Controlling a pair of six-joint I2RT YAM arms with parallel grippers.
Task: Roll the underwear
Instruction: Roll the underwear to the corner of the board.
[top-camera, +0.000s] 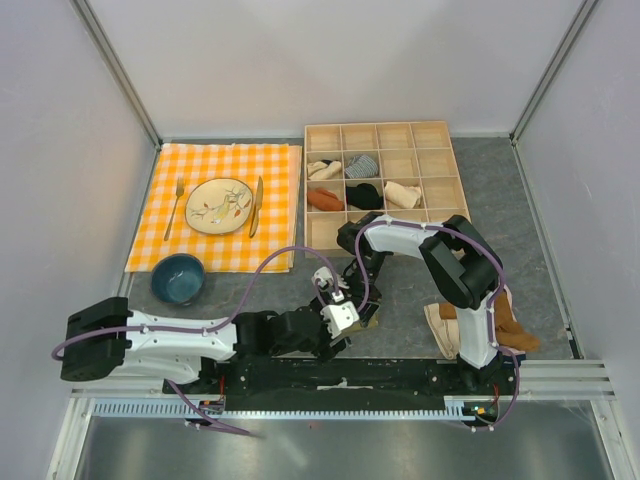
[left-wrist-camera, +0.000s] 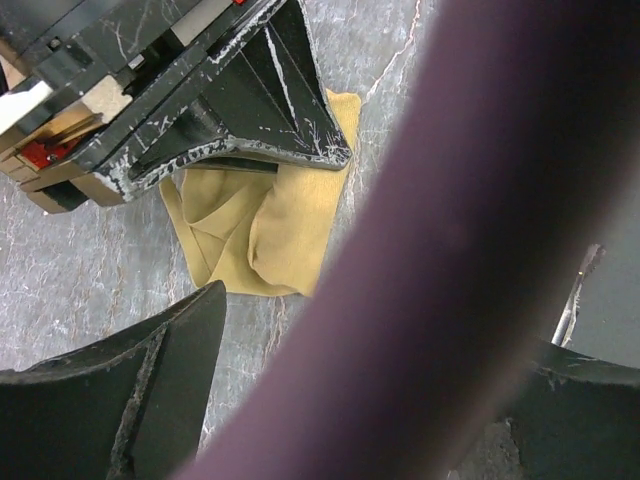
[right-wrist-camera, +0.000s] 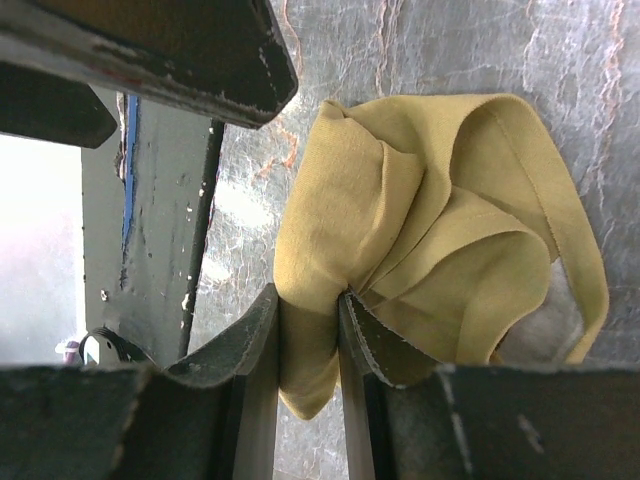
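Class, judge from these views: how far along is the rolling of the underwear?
Done: nothing rolled; the underwear lies crumpled on the table. In hand: the right gripper pinches one fold; the left gripper hangs open nearby. Still to do: flatten it and roll it up.

I found the near middle of the table (top-camera: 545, 225) crowded. The right gripper (right-wrist-camera: 308, 330) was pinching a fold of the underwear (right-wrist-camera: 430, 250), and the left gripper (top-camera: 340, 318) stood wide just beside it, with no passage between them. A purple cable (left-wrist-camera: 440, 240) crossed the left wrist view. The blue bowl (top-camera: 178, 277) flanked the left arm. The wooden box (top-camera: 385, 130) closed off the far side. The right arm reached over the near edge of that box.
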